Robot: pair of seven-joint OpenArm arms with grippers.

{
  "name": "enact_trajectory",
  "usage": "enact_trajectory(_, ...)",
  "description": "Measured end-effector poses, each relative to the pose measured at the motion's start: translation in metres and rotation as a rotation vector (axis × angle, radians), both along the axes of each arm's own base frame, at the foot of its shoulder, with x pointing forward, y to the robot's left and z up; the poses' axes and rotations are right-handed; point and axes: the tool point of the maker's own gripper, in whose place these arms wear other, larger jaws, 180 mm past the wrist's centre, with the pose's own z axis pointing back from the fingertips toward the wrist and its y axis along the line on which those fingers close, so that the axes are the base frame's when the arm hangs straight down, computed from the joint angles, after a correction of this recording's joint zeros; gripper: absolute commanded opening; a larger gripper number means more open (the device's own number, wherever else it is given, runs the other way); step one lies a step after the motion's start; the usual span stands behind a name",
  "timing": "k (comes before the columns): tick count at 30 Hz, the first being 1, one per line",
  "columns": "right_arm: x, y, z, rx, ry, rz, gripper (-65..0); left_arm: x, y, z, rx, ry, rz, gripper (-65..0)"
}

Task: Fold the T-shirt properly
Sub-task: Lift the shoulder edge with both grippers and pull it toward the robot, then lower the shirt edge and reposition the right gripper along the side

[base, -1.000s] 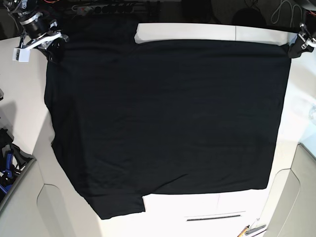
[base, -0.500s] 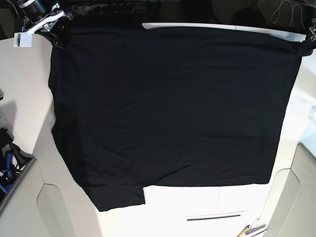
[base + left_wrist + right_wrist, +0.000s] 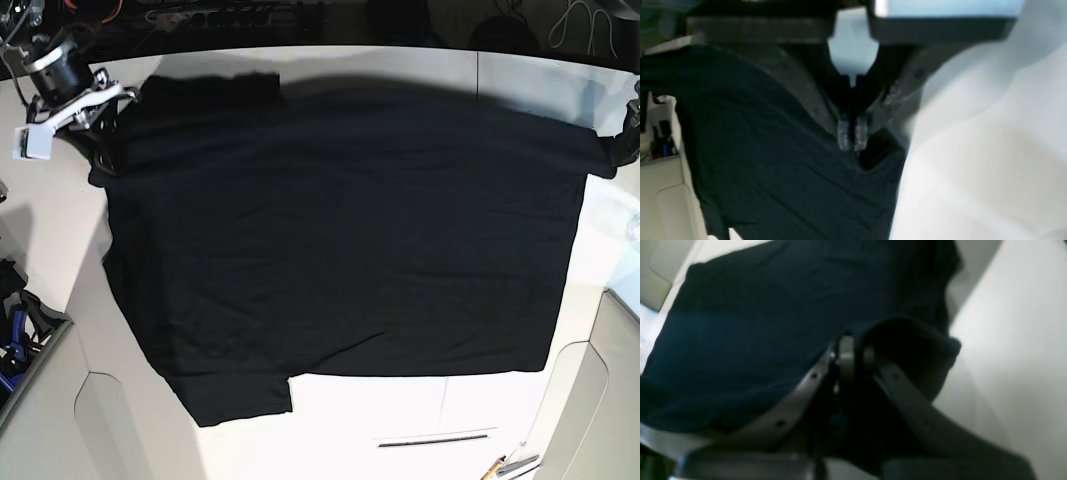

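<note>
The black T-shirt (image 3: 340,240) lies spread on the white table (image 3: 470,415), plain black side up; no print shows. Its far edge is held up off the table and casts a shadow. My right gripper (image 3: 102,103) is shut on the far left corner; in the right wrist view the gripper (image 3: 853,353) pinches a fold of the shirt (image 3: 773,306). My left gripper (image 3: 618,148) is shut on the far right corner; in the left wrist view the fingertips (image 3: 843,135) clamp the edge of the cloth (image 3: 773,160).
Beige curved recesses sit at the front left (image 3: 110,425) and front right (image 3: 600,400). Blue-handled tools (image 3: 15,335) lie at the left edge. A dark thin strip (image 3: 435,438) and a pencil (image 3: 505,466) lie near the front edge. Cables run along the back.
Both grippers carried the shirt's far edge back and up, then brought it forward, still raised. The white table strip behind the shirt shows again.
</note>
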Motion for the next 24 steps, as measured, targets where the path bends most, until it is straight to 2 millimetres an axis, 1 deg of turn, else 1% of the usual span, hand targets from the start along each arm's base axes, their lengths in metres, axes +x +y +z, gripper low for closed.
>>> enact_trajectory(6, 0.039, -0.016, -0.012, 0.023, -0.035, -0.049, -65.0, 0.033, -0.015, -0.009, 0.078, -0.009, -0.057, -65.0)
enact_trajectory(8, 0.049, -0.020, -0.019, 0.043, -0.030, -0.069, -65.0, 0.040, -0.014, -0.008, 0.102, -0.019, -0.056, -65.0)
enact_trajectory(13, 0.063, -0.028, -0.042, 0.092, 0.010, -0.110, -65.0, 0.049, -0.005, -0.004, 0.159, -0.038, -0.031, -65.0)
enact_trajectory(16, 0.080, -0.022, -0.044, 0.118, -0.001, -0.099, -65.0, 0.055, 0.001, 0.001, 0.173, -0.058, -0.001, -65.0)
enact_trajectory(18, 0.091, -0.017, -0.043, 0.112, -0.011, -0.079, -65.0, 0.055, 0.004, -0.001, 0.200, -0.043, 0.000, -65.0)
enact_trajectory(21, 0.099, -0.012, -0.047, 0.063, -0.012, -0.051, -65.0, 0.056, 0.006, -0.001, 0.214, -0.048, 0.005, -65.0)
enact_trajectory(24, 0.105, -0.004, -0.055, 0.038, 0.009, -0.020, -65.0, 0.055, 0.007, -0.002, 0.223, -0.043, 0.005, -65.0)
